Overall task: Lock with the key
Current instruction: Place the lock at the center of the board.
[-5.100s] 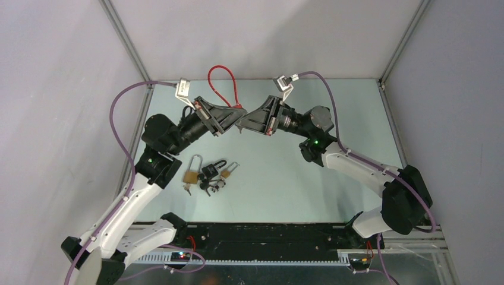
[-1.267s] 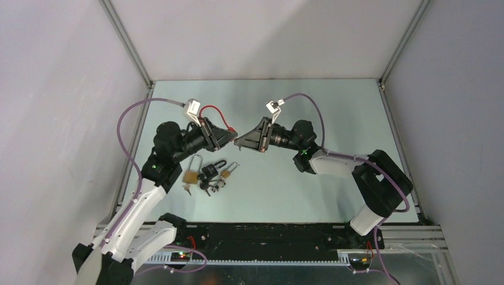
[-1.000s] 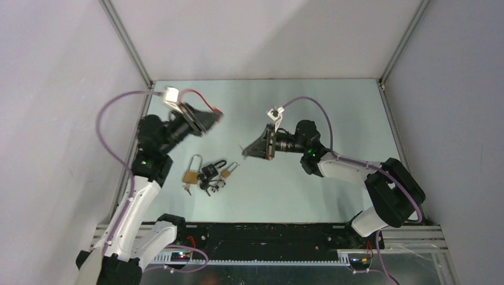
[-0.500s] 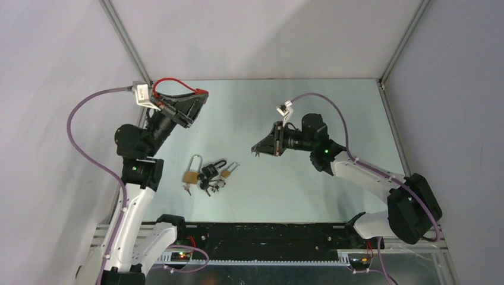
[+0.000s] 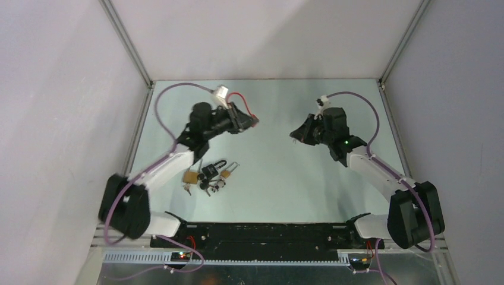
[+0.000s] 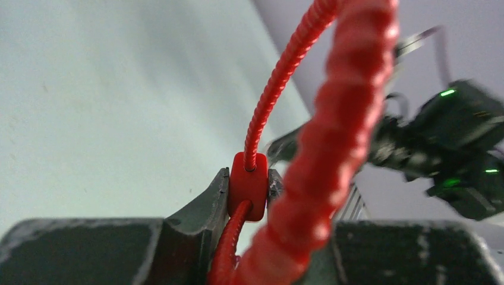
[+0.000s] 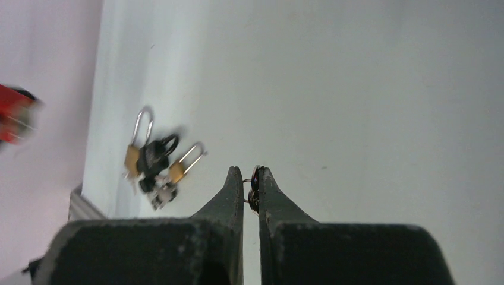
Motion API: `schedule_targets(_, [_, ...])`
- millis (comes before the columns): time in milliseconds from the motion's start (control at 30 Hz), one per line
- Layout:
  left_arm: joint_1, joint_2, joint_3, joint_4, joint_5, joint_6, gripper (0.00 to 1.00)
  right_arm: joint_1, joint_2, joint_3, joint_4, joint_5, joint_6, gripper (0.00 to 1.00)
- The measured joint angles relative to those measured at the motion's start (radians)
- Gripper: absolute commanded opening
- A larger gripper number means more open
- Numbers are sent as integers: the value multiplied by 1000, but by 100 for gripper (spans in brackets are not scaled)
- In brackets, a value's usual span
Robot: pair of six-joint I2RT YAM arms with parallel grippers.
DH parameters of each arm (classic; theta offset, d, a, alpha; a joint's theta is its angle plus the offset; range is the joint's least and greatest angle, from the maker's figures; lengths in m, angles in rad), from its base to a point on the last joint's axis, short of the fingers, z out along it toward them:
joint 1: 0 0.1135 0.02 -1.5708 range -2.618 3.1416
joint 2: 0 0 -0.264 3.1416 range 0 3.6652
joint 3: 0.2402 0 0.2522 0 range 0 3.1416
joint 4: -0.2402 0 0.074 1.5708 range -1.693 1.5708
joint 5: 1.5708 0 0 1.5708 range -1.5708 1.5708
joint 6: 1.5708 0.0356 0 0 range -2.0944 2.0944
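Note:
My left gripper [image 5: 252, 122] is shut on the red body [image 6: 248, 187] of a red cable padlock, held in the air; its ribbed red cable [image 6: 350, 113] loops up past the camera and also shows in the top view [image 5: 242, 98]. My right gripper [image 5: 292, 134] is shut on a small dark key with a ring [image 7: 253, 189], pinched edge-on between the fingertips. The two grippers face each other above the table, well apart. The key's blade is hidden.
A pile of padlocks lies on the table at the near left: a brass one [image 5: 191, 172], a black one [image 5: 212, 168], a small brass one [image 5: 228, 172], with loose keys [image 5: 208, 187]. They also show in the right wrist view [image 7: 156, 159]. Frame posts stand at the back corners.
Both arms have swung about. The left gripper with the red lock went out to the far left, then came back toward the centre. The right gripper drew away to the right with the key.

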Motion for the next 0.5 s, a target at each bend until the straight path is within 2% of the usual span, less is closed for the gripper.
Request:
schedule_targets(133, [-86, 275, 112, -29, -12, 8, 4, -79, 3, -1, -5, 51, 6, 0])
schedule_targets(300, [-174, 538, 283, -37, -11, 8, 7, -117, 52, -1, 23, 110, 8, 0])
schedule_targets(500, [-229, 748, 427, -37, -19, 8, 21, -135, 146, -2, 85, 129, 9, 0])
